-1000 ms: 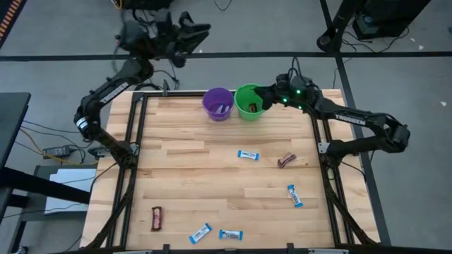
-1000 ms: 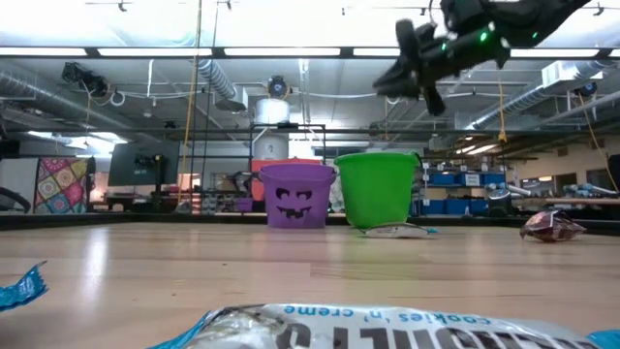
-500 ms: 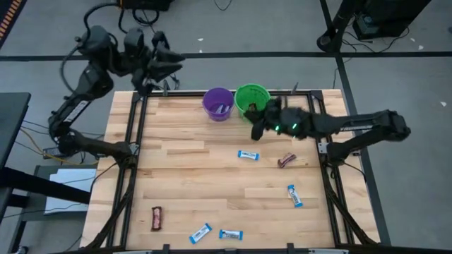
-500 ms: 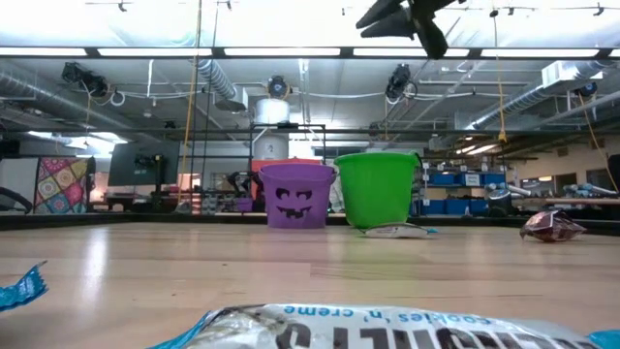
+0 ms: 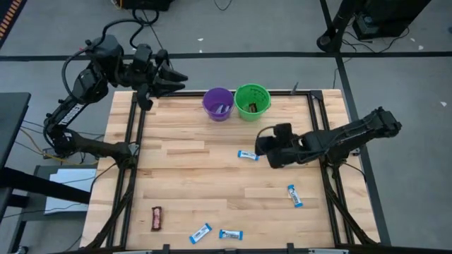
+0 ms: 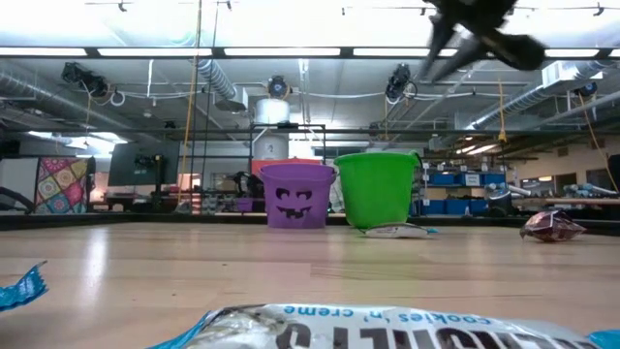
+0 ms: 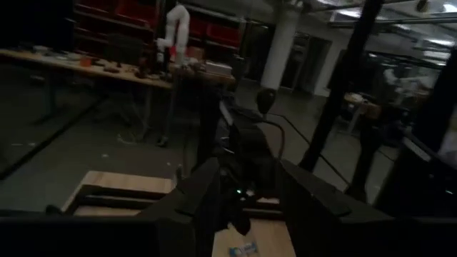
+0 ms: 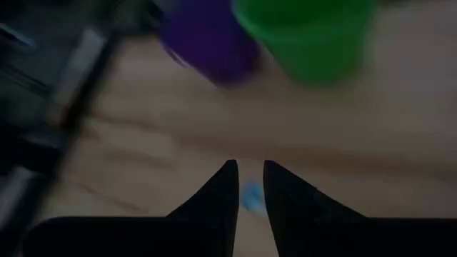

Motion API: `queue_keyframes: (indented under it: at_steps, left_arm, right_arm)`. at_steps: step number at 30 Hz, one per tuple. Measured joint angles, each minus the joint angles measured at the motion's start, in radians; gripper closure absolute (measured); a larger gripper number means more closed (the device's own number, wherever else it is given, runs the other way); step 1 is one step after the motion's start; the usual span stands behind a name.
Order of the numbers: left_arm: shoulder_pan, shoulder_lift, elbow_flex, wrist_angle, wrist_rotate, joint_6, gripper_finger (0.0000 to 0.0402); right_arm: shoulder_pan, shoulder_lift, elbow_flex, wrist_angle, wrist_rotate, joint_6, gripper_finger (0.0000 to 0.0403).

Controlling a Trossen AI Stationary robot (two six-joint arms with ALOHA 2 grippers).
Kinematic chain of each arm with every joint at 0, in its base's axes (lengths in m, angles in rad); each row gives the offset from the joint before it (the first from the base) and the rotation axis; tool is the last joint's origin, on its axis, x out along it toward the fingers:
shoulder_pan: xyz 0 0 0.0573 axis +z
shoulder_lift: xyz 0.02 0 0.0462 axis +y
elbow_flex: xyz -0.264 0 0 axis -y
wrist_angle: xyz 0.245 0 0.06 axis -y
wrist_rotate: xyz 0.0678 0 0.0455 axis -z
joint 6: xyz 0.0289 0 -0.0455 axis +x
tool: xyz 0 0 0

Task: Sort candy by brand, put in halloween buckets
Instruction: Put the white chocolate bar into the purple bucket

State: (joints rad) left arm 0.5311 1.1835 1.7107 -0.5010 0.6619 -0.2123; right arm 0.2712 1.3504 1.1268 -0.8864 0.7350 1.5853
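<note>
Wooden counter (image 5: 198, 176) under bright workshop lights, and the sorting is partway along: the purple bucket (image 5: 217, 104) shows a blue-and-white bar inside, the green bucket (image 5: 252, 100) a dark one, both pails side by side at the counter's far edge. Loose candy remains: a blue-and-white bar (image 5: 248, 155) mid-counter, another (image 5: 294, 195) toward the right, two more (image 5: 201, 233) (image 5: 231, 234) by the near edge, plus a maroon bar (image 5: 157, 218) at near left. Right gripper (image 5: 263, 147) hovers just beside that mid-counter blue bar, jaws a narrow slit apart and empty, bar showing between the fingertips (image 8: 227, 178). Left gripper (image 5: 173, 76) waits off the far-left corner, jaws spread, holding nothing.
</note>
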Motion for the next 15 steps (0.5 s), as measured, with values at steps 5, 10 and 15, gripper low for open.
queue_keyframes:
  at_steps: [5,10,15]
  left_arm:
    - [-0.01,0.001,0.0,0.011,-0.062,0.01,0.026]
    - [-0.011,0.02,0.0,0.028,-0.07,0.0,0.026]
    - [-0.036,0.061,0.0,0.05,-0.075,-0.028,0.026]
  right_arm:
    - [0.021,0.01,0.0,-0.084,-0.354,-0.147,0.0324]
    - [0.036,0.018,0.001,-0.159,-0.56,-0.401,0.0328]
    - [0.025,0.018,-0.006,-0.306,-0.682,-0.764,0.0334]
